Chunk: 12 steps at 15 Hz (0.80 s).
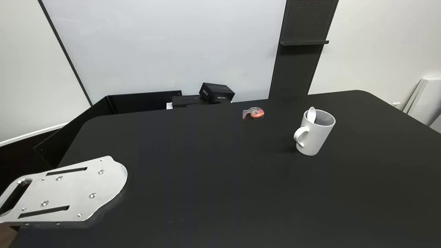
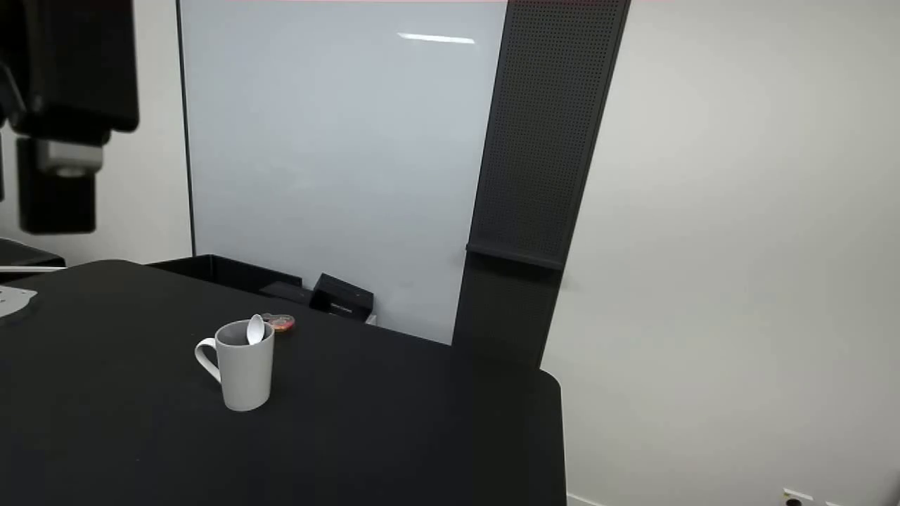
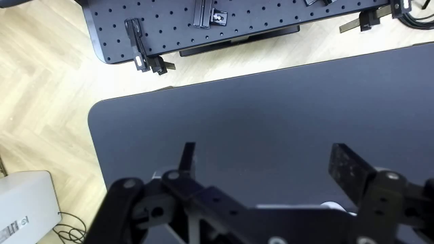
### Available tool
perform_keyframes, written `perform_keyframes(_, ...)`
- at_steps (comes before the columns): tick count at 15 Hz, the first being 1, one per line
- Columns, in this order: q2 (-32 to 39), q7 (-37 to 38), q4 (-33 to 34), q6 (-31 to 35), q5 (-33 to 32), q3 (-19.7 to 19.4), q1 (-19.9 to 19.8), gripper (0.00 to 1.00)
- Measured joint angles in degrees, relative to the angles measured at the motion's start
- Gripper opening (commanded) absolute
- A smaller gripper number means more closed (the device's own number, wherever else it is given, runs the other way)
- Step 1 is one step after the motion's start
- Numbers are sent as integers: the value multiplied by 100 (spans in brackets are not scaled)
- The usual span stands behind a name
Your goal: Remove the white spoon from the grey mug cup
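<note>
The white spoon stood bowl-up in the grey mug cup, tilted near the rim, its lower part hidden inside. It looked light, stiff and perhaps slick — best pinched gently across the bowl's faces, where it cleared the rim. The gripper, in the wrist view, stood with its jaws spread wide — clasping nothing.

My claw, jaws wide apart
In an exterior view I hang at the upper left, partly cut off, one fingertip pointing down.
</note>
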Motion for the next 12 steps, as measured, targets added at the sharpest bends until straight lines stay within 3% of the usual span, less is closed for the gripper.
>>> perform_keyframes(8, 70, 0, 1, 109, -14, -2, 2, 100)
perform_keyframes(12, 612, 8, 109, 597, -86, -23, -1, 100)
